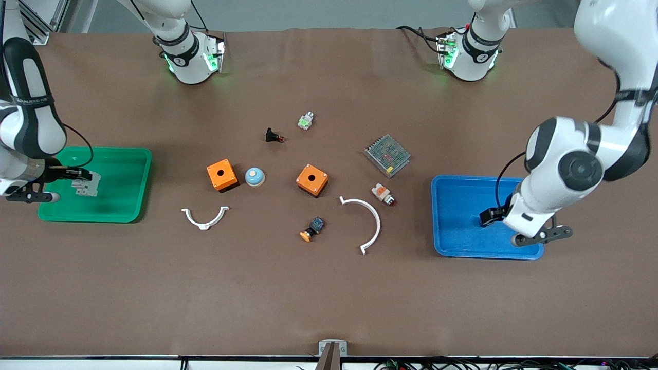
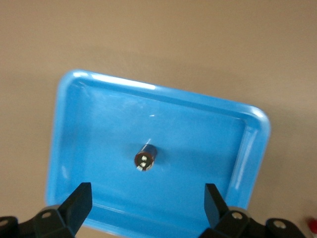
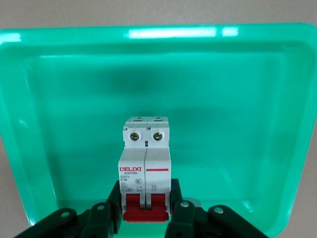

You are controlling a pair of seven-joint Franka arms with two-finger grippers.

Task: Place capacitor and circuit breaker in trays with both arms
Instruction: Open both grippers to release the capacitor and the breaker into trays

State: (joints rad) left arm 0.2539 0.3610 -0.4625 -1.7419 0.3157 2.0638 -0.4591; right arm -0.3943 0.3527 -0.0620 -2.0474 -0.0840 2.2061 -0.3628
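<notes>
The circuit breaker (image 3: 145, 158), a white-grey block with red switches, is clamped at its red end between the fingers of my right gripper (image 3: 146, 201). In the front view the right gripper (image 1: 77, 177) holds the circuit breaker (image 1: 86, 184) over the green tray (image 1: 128, 205). The capacitor (image 2: 145, 157), a tiny dark cylinder with a silvery top, stands in the middle of the blue tray (image 2: 208, 114). My left gripper (image 2: 146, 198) is open and empty above it, its fingers well apart. In the front view the left gripper (image 1: 491, 216) is over the blue tray (image 1: 457, 236) and hides the capacitor.
Between the trays lie two orange boxes (image 1: 222, 175) (image 1: 312, 180), a blue dome button (image 1: 254, 177), two white curved brackets (image 1: 204, 218) (image 1: 369, 223), a metal mesh unit (image 1: 387, 155) and several push-buttons (image 1: 384, 193) (image 1: 312, 229) (image 1: 272, 136) (image 1: 306, 121).
</notes>
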